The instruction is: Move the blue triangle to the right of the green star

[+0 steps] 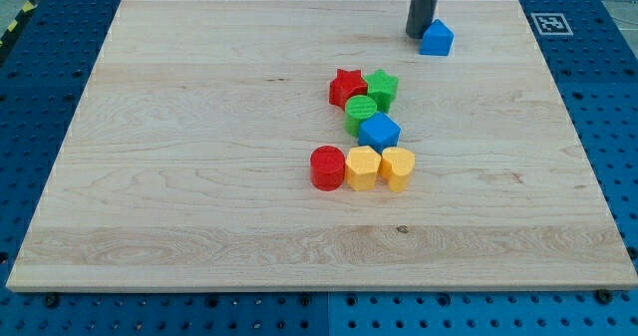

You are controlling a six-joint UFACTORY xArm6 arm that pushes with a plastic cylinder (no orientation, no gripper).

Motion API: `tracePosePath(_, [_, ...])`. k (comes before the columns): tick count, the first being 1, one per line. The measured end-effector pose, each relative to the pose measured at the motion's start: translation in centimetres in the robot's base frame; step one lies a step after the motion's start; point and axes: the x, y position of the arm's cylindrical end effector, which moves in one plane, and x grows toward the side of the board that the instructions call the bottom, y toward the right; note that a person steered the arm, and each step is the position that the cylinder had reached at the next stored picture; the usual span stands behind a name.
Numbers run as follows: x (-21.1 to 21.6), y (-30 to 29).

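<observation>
A dark rod comes down from the view's top edge, right of centre. My tip (420, 35) sits on the wooden board (199, 196) near its far edge. It's a plain rod w/ no jaws, so nothing is clamped; the tip rests against, or just beside, the left side of the blue triangle (437, 39). Can't tell for sure whether they touch.

The blue triangle is a small house-like block, alone in the upper right part of the board, well apart from the other blocks.

Below and to the left, approx. mid-board, the rest sit in a tight cluster. At its top: red star (347, 87) on the left, green star (382, 87) touching it on the right. Just under them, between the two, a green cylinder (361, 113). Below-right of that, touching it, a blue cube (379, 132). Bottom row, left to right: red cylinder (327, 168), yellow hexagon-like block (362, 167), yellow heart-like block (397, 168), all side by side and touching or nearly so.

The blue triangle lies up and to the right of the green star, w/ bare wood between them.

The board rests on a blue perforated table (40, 97). A black-and-white marker tag (549, 22) sits at the board's top right corner.
</observation>
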Motion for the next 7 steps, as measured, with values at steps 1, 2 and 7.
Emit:
tracePosePath(1, [-0.4,1.6])
tracePosePath(2, [2.1,2.1])
tracePosePath(7, [8.8,4.4])
